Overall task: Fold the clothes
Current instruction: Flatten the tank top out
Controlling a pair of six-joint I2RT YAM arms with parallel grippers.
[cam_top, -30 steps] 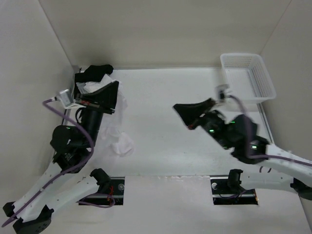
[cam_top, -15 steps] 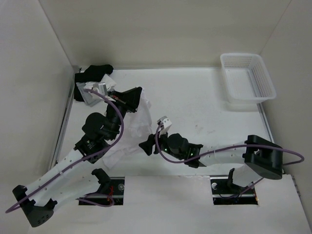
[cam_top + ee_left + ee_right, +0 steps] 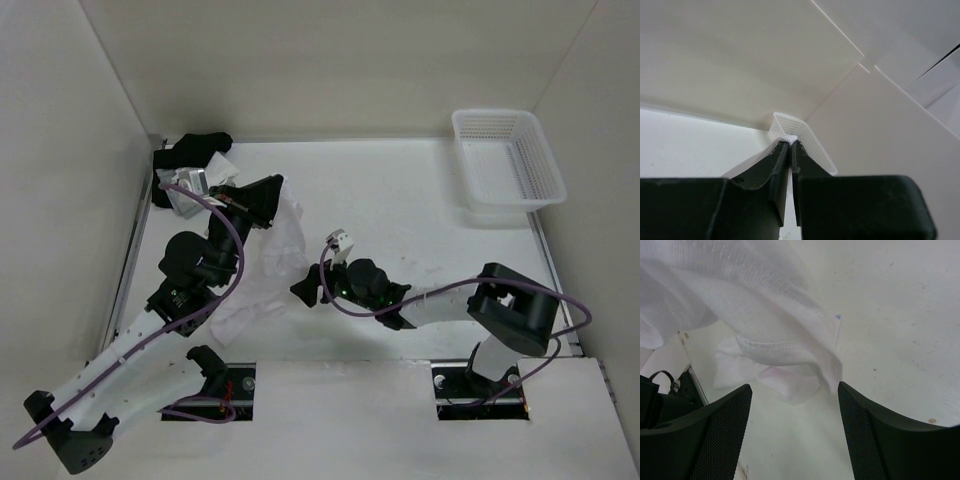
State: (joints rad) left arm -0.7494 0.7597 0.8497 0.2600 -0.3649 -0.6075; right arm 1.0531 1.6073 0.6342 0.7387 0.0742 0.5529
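- The step in hand looks like the opening one: getting the white top (image 3: 284,226) out and spread so it can be folded. No fold is made yet.
- The left claw (image 3: 271,193) is nearly shut, and its wrist view shows a sliver of white cloth pinched at the fingertips. It holds the top by one edge, raised off the table (image 3: 420,210).
- The top hangs from that pinch in a loose, bunched drape at the left-centre of the table. Its lower part trails down onto the surface toward the near edge.
- The right claw (image 3: 302,290) stands wide open and holds nothing. It sits low, just beside the hanging cloth, and its wrist view shows a stitched hem and a loose corner right ahead of the fingers.
- Next, the right claw likely needs to close on that hem or corner, catching a single layer rather than the whole bunch.
- After that, both claws would draw apart to stretch the top flat and lay it on the open part of the table, away from the dark pile (image 3: 194,150) at the far left corner and the basket (image 3: 506,158) at the far right.
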